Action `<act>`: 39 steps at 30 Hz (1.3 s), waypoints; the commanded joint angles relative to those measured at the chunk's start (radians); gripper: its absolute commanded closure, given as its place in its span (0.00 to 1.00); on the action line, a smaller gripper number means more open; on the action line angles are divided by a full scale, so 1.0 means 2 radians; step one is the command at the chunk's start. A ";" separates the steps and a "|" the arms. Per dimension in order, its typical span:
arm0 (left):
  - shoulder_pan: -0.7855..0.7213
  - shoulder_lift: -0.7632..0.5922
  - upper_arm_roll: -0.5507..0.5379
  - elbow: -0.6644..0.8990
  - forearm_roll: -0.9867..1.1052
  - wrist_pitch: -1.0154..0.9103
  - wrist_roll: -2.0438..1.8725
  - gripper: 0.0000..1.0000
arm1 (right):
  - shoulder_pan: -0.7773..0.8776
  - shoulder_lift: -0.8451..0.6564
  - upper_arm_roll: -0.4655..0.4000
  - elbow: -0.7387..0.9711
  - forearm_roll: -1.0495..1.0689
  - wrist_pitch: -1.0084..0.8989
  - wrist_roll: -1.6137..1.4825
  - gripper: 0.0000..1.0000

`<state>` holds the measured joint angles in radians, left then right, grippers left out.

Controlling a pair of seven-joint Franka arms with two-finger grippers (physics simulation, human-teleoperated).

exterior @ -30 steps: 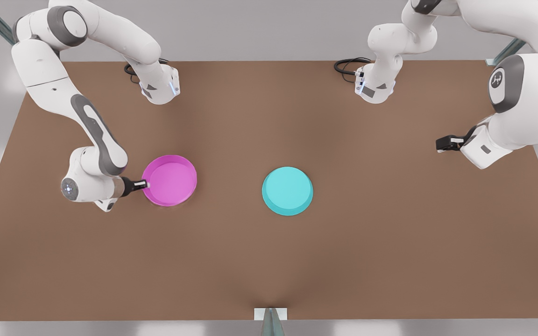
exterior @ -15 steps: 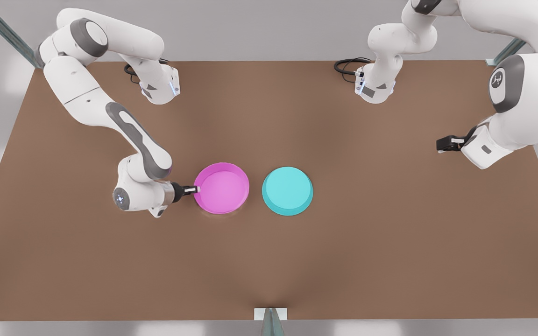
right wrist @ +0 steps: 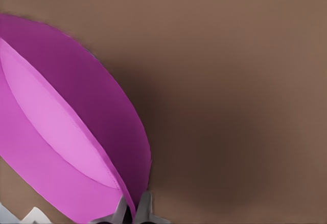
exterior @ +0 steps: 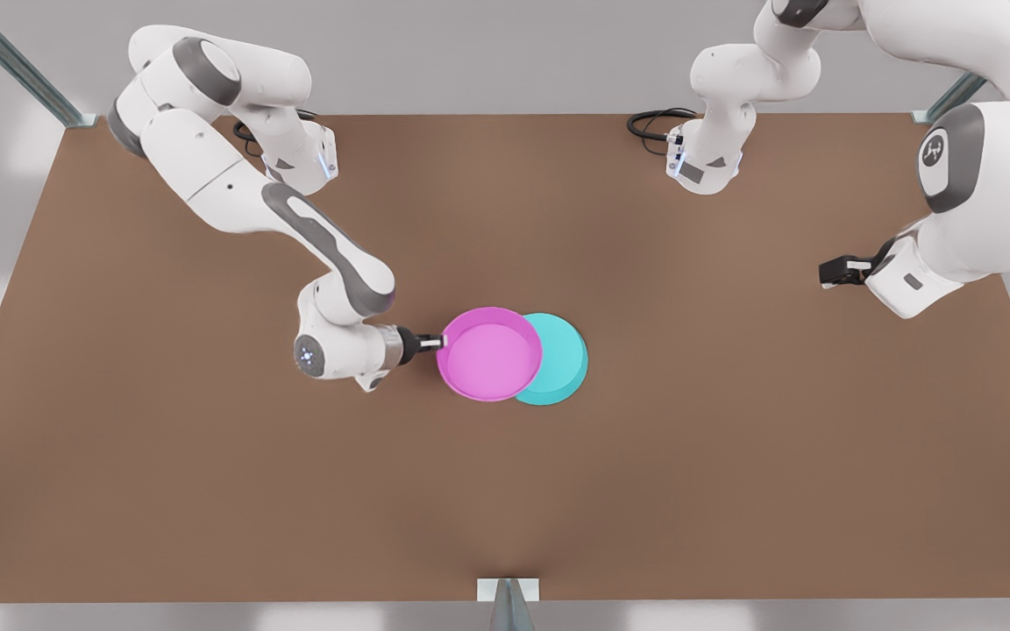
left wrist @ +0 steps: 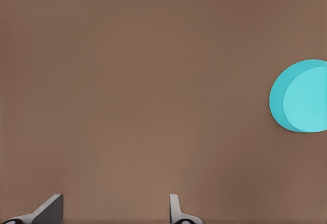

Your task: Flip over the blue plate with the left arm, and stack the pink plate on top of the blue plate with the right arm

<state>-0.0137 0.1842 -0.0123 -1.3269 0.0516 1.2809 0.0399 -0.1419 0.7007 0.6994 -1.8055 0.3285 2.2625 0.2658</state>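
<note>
Right claw (exterior: 437, 343) at mid-table, clenched on the pink plate's (exterior: 489, 354) rim at its edge toward the front view's left, fingers pinching the thin wall as seen in the right wrist view (right wrist: 134, 209). Pink plate carried open side up, lighter pink inside showing, overlapping the half of the blue plate (exterior: 562, 359) toward the front view's left. Not centred over it; whether touching or held just above cannot be told. In the right wrist view, pink plate (right wrist: 61, 132) seen edge-on and slanting away from the fingers, brown table (right wrist: 245, 81) beyond. Right arm (exterior: 330, 254) stretched from its base at the far side on the front view's left, reaching toward the table's middle.

Blue plate lying on the table (exterior: 733, 456) near the centre, flat plain underside up, rim down. Same plate seen from the left wrist view (left wrist: 301, 96), well apart from that claw.

Left claw (exterior: 831, 271) hanging over the table on the front view's right, well apart from both plates, released: two fingertips spread wide in the left wrist view (left wrist: 113, 208), nothing between them. Left arm (exterior: 978, 193) waiting there, folded near its base.
</note>
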 commanded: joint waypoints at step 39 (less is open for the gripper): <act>0.001 0.000 0.001 0.000 0.000 0.001 0.000 0.00 | 0.005 -0.300 -0.249 0.149 -0.170 -0.344 -0.071 0.00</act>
<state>-0.0126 0.1841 -0.0107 -1.3255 0.0521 1.2824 0.0399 -0.1354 0.0870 0.2009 -1.5189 -0.0136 1.5717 0.1272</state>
